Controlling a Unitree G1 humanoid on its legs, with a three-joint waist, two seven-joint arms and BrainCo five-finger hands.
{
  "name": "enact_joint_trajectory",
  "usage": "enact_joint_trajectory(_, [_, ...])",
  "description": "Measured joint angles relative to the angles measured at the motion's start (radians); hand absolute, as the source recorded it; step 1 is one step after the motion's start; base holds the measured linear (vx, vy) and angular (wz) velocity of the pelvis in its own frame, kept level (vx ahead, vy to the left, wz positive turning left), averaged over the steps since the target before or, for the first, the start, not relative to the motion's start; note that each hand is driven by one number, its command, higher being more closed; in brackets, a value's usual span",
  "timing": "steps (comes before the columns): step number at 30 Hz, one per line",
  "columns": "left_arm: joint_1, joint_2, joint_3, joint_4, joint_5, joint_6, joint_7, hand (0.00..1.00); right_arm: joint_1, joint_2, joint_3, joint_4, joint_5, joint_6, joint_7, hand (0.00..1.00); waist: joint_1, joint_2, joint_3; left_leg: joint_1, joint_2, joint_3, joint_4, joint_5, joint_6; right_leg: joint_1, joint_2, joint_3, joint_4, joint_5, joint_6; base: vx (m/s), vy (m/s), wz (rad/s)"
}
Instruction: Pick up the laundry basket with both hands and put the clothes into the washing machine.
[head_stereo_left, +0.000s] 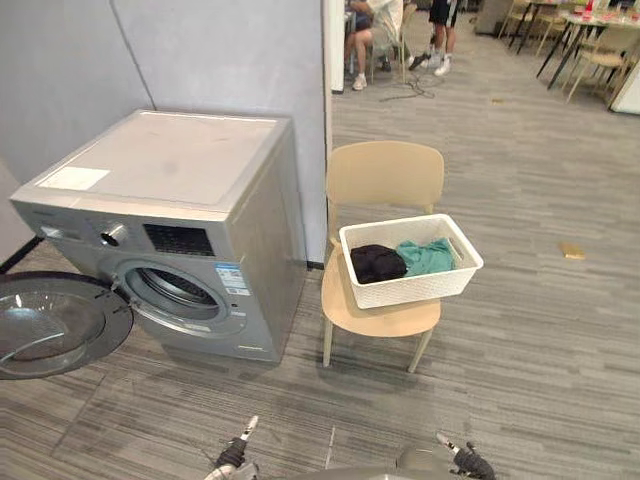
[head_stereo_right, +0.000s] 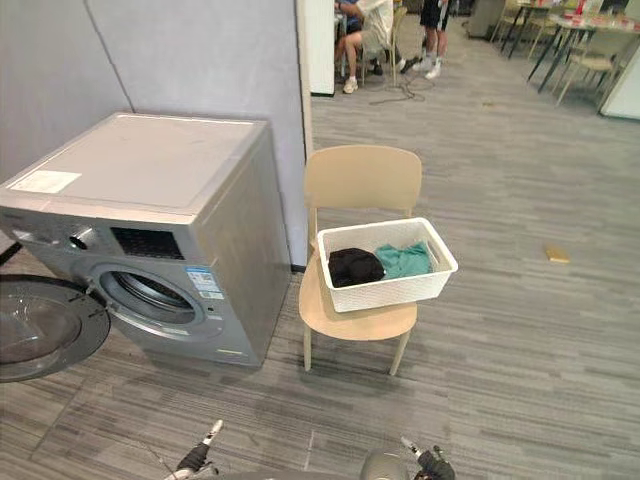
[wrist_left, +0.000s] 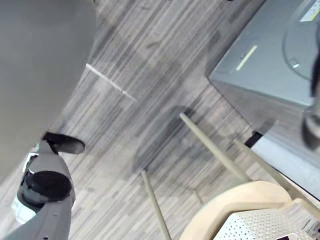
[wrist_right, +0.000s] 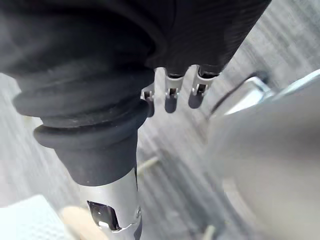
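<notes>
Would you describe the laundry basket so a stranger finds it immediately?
Start at the silver-grey front-loading washing machine with its round door open. Beside it, on the robot's right, stands a beige wooden chair. On its seat sits the white perforated plastic laundry basket, the one container there, holding a black garment and a teal garment.

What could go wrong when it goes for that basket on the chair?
The white basket sticks out past the chair seat, so an uneven lift might tip it and spill the clothes. The open door of the washing machine hangs low beside the path; the robot could bump it while carrying.
</notes>
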Motion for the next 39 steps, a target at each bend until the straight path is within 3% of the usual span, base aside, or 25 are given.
enact_joint_trajectory(1, [0.003,-0.009,0.005,-0.001,0.000,-0.003,0.002,0.00,0.008,-0.002,-0.001,-0.087,-0.003,0.000,-0.016,0.00,-0.007,0.010,-0.007,0.003,0.012,-0.003,-0.005,0.011,-0.016,0.002,0.004,-0.012,0.004,-0.017,0.015,0.09,-0.274,0.36])
enact_joint_trajectory(2, [0.013,-0.023,0.037,-0.004,-0.001,-0.012,0.003,0.00,0.010,-0.017,-0.001,-0.254,-0.014,-0.007,-0.047,0.00,-0.018,0.020,-0.015,0.005,0.027,-0.018,-0.008,0.029,-0.031,0.006,0.010,-0.042,0.011,-0.035,-0.005,0.06,-0.217,0.38])
enact_joint_trajectory(3, [0.029,-0.023,0.057,-0.007,-0.002,-0.016,0.004,0.00,0.005,-0.046,-0.001,-0.406,-0.028,-0.024,-0.061,0.00,-0.016,0.014,-0.034,-0.006,0.040,-0.032,-0.008,0.051,-0.030,0.006,0.022,-0.060,0.014,-0.043,-0.021,0.07,-0.255,0.33])
enact_joint_trajectory(5, [0.037,-0.001,0.050,0.001,-0.003,-0.018,0.006,0.00,-0.037,-0.087,-0.016,-0.502,-0.064,-0.051,-0.073,0.00,-0.017,-0.005,-0.048,-0.026,0.050,-0.063,-0.004,0.096,-0.016,0.014,0.031,-0.081,-0.002,-0.031,-0.033,0.06,-0.156,0.29])
enact_joint_trajectory(8, [0.056,0.041,0.001,0.010,-0.009,-0.017,0.006,0.00,-0.134,-0.143,-0.075,-0.590,-0.130,-0.077,-0.102,0.00,-0.015,-0.007,-0.053,-0.073,0.103,-0.143,0.060,0.153,-0.035,0.088,0.084,-0.136,-0.083,0.012,-0.083,0.08,-0.159,0.33])
enact_joint_trajectory(12, [0.071,0.088,-0.071,0.008,-0.010,-0.018,0.006,0.00,-0.162,-0.146,-0.008,-0.683,-0.161,-0.111,-0.116,0.00,-0.011,-0.020,-0.042,-0.203,0.108,-0.237,0.316,0.253,0.063,0.159,0.126,-0.162,-0.171,0.031,-0.118,0.02,-0.148,0.12])
enact_joint_trajectory(13, [0.089,0.097,-0.093,0.003,-0.010,-0.019,0.006,0.00,-0.173,-0.146,0.039,-0.694,-0.165,-0.113,-0.116,0.00,-0.010,-0.020,-0.027,-0.250,0.104,-0.255,0.421,0.321,0.117,0.192,0.140,-0.161,-0.192,0.033,-0.143,0.00,-0.097,-0.12])
enact_joint_trajectory(14, [0.103,0.098,-0.104,-0.005,-0.009,-0.019,0.005,0.00,-0.173,-0.146,0.072,-0.701,-0.165,-0.116,-0.111,0.00,-0.008,-0.016,-0.020,-0.293,0.099,-0.267,0.494,0.401,0.147,0.215,0.148,-0.158,-0.214,0.037,-0.155,0.00,-0.094,-0.18])
enact_joint_trajectory(15, [0.112,0.105,-0.128,-0.007,0.001,-0.018,0.005,0.00,-0.175,-0.148,0.106,-0.709,-0.166,-0.116,-0.110,0.00,0.001,-0.031,-0.004,-0.332,0.081,-0.286,0.569,0.518,0.152,0.255,0.150,-0.149,-0.247,0.050,-0.178,0.02,-0.082,-0.15])
enact_joint_trajectory(16, [0.118,0.110,-0.141,-0.006,-0.002,-0.017,0.004,0.00,-0.179,-0.153,0.110,-0.710,-0.166,-0.120,-0.111,0.00,0.011,-0.037,-0.002,-0.349,0.067,-0.292,0.613,0.500,0.150,0.267,0.148,-0.146,-0.252,0.049,-0.182,0.01,-0.088,-0.13])
enact_joint_trajectory(18, [0.155,0.100,-0.164,-0.005,0.005,-0.017,0.002,0.00,-0.210,-0.171,0.129,-0.703,-0.166,-0.121,-0.118,0.00,0.023,-0.008,0.010,-0.433,-0.060,-0.300,0.701,0.241,0.114,0.270,0.142,-0.127,-0.268,0.050,-0.210,0.01,-0.045,-0.19])
enact_joint_trajectory(20, [0.187,0.090,-0.163,0.013,0.014,-0.008,0.002,0.00,-0.244,-0.179,0.160,-0.690,-0.166,-0.120,-0.117,0.00,0.048,0.010,0.021,-0.433,-0.159,-0.290,0.536,0.153,0.082,0.269,0.140,-0.094,-0.282,0.063,-0.229,0.06,0.053,-0.48])
enact_joint_trajectory(21, [0.212,0.090,-0.160,0.028,0.030,-0.002,0.003,0.00,-0.271,-0.178,0.187,-0.676,-0.168,-0.119,-0.117,0.00,0.050,0.021,0.029,-0.419,-0.191,-0.281,0.383,0.151,0.086,0.271,0.148,-0.090,-0.283,0.063,-0.227,0.08,0.088,-0.39])
enact_joint_trajectory(23, [0.243,0.084,-0.130,0.047,0.043,0.010,0.005,0.00,-0.300,-0.181,0.228,-0.659,-0.170,-0.117,-0.116,0.00,0.051,0.044,0.026,-0.374,-0.202,-0.286,0.211,0.161,0.083,0.269,0.176,-0.069,-0.280,0.050,-0.208,0.08,0.127,-0.56])
enact_joint_trajectory(24, [0.263,0.084,-0.076,0.050,0.047,0.025,0.007,0.00,-0.308,-0.157,0.270,-0.657,-0.180,-0.110,-0.115,0.00,0.080,0.033,0.020,-0.355,-0.206,-0.265,0.189,0.159,0.096,0.271,0.181,-0.016,-0.277,0.039,-0.187,0.12,0.140,-0.77])
enact_joint_trajectory(27, [0.256,0.077,-0.014,0.049,0.050,0.027,0.009,0.00,-0.308,-0.138,0.343,-0.672,-0.211,-0.101,-0.108,0.00,0.076,-0.022,0.005,-0.324,-0.237,-0.204,0.110,0.162,0.106,0.270,0.123,0.008,-0.296,0.035,-0.150,0.18,0.136,-0.32])
enact_joint_trajectory(30, [0.222,0.076,-0.021,0.041,0.069,0.025,0.004,0.00,-0.308,-0.141,0.350,-0.671,-0.230,-0.093,-0.079,0.00,0.071,-0.029,-0.008,-0.288,-0.272,-0.173,0.065,0.176,0.133,0.300,0.074,0.009,-0.338,0.036,-0.123,0.18,0.114,-0.04])
enact_joint_trajectory(34, [0.150,0.113,-0.184,-0.031,0.059,0.004,0.005,0.00,-0.348,-0.237,0.386,-0.554,-0.280,-0.074,-0.028,0.00,0.071,-0.025,-0.010,-0.274,-0.305,-0.181,0.043,0.191,0.158,0.335,0.045,-0.011,-0.392,0.041,-0.097,0.17,0.053,0.13])
enact_joint_trajectory(39, [0.059,0.134,-0.365,-0.155,0.005,-0.040,0.006,0.00,-0.476,-0.365,0.483,-0.409,-0.306,-0.049,0.013,0.00,0.070,-0.022,0.008,-0.367,-0.314,-0.222,0.053,0.215,0.172,0.271,0.046,-0.060,-0.392,0.048,-0.087,0.09,-0.018,0.25])
